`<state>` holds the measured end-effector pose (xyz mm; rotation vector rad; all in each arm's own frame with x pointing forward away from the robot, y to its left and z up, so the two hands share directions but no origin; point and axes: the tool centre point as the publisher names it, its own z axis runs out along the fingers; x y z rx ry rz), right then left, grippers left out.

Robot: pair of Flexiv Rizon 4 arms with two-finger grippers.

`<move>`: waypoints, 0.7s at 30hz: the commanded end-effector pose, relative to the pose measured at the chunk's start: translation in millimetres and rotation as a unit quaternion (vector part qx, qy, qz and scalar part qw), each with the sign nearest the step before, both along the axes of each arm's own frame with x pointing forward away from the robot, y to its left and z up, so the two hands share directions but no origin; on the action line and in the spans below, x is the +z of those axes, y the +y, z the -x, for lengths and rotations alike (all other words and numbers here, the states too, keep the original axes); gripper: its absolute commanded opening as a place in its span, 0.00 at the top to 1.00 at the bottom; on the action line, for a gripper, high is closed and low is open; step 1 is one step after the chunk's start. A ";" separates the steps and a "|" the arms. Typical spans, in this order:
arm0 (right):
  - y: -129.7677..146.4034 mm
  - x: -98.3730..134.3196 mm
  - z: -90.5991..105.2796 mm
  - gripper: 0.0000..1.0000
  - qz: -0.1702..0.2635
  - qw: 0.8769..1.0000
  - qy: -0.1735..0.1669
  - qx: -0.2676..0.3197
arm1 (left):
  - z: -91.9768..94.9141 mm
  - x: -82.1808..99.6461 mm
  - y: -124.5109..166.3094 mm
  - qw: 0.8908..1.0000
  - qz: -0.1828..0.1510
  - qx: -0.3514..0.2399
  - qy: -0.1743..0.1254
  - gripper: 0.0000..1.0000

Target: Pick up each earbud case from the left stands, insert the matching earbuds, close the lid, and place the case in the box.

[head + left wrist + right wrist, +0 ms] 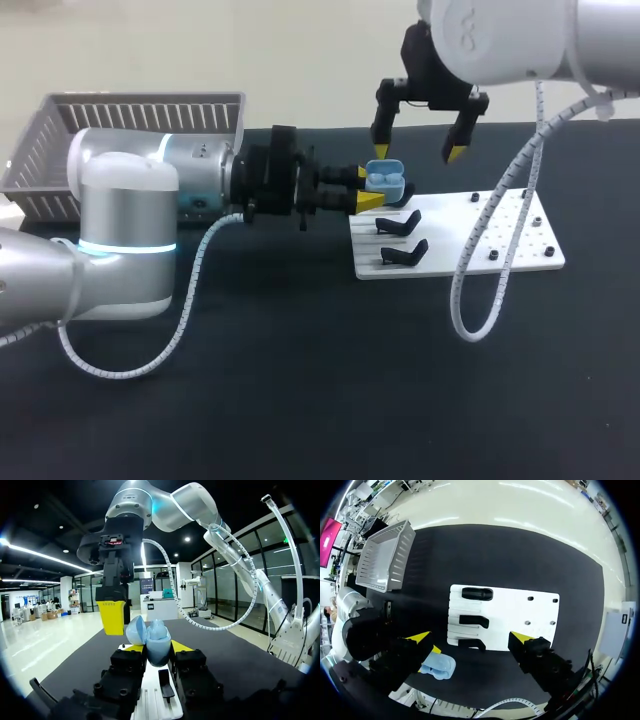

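Holding the glossy light-blue earbud case (385,180) clamped in l. gripper (372,187) off the white stand board's (520,245) 10 o'clock corner, lid up, buds seemingly seated, r. gripper (416,150) splayed at its 12 o'clock, prob. lid-closing step: next needs a gentle push down, then box (60,150) at 9 o'clock.

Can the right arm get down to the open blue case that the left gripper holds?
Probably yes. The right gripper hangs open above the blue case, nothing between them. The left gripper grips it only by its sides, so the open top is free.
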<state>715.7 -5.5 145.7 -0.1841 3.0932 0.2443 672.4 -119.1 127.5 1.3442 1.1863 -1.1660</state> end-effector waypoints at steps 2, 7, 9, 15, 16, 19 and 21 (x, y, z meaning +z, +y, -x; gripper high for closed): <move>-0.3 3.4 7.9 0.00 0.002 1.000 -0.001 0.001 | 1.6 -0.6 -0.1 1.000 0.001 0.003 -0.002 1.00; 1.2 5.8 18.7 0.00 0.006 1.000 0.002 0.008 | 1.6 -0.6 -0.1 1.000 0.001 0.003 -0.002 1.00; 2.2 5.9 22.4 0.00 0.011 1.000 0.004 0.013 | 1.6 -0.6 -0.1 1.000 0.001 0.003 -0.002 1.00; 0.3 7.3 27.6 0.00 0.014 1.000 -0.003 0.010 | 1.6 -0.6 -0.1 1.000 0.001 0.003 -0.002 1.00; -3.7 11.4 27.4 0.00 0.010 1.000 -0.015 0.001 | 1.6 -0.6 -0.1 1.000 0.001 0.003 -0.002 1.00; -12.3 25.4 29.0 0.00 0.001 0.999 -0.041 -0.009 | 1.6 -0.6 -0.1 1.000 0.001 0.003 -0.002 1.00; -19.7 43.9 36.9 0.00 0.001 0.998 -0.069 -0.003 | 1.6 -0.6 -0.1 1.000 0.001 0.003 -0.002 1.00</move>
